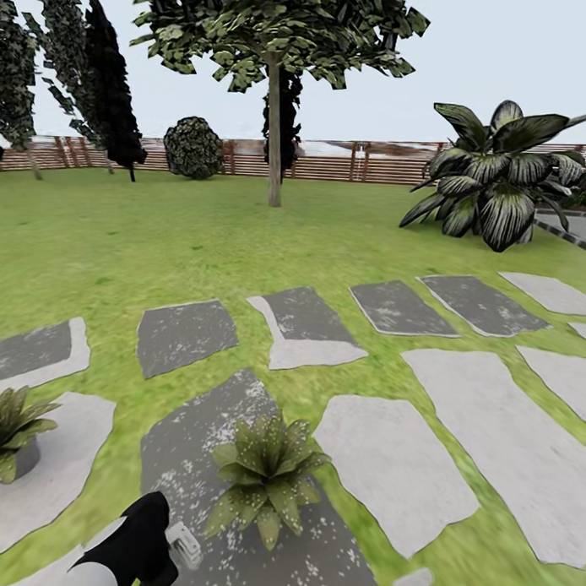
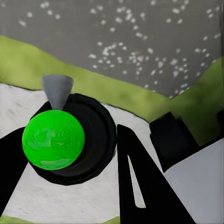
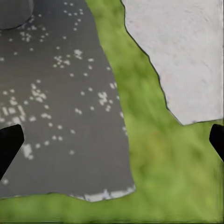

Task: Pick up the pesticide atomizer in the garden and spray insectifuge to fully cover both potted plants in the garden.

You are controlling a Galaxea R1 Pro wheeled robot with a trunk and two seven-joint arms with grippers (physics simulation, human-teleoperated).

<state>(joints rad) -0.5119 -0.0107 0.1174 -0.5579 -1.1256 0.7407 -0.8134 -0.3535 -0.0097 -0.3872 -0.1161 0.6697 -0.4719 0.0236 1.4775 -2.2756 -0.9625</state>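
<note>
Atomizer sat clamped in our left gripper, its long axis running roughly along the wrist cam's line of sight, w/ the grey nozzle pointing out over a white-speckled dark stone. Left arm came up low at the head view's bottom edge, just beside the speckled potted plant in the garden, w/ a 2nd potted plant further left. Right gripper hung w/ fingertips wide apart over stone and grass.
</note>
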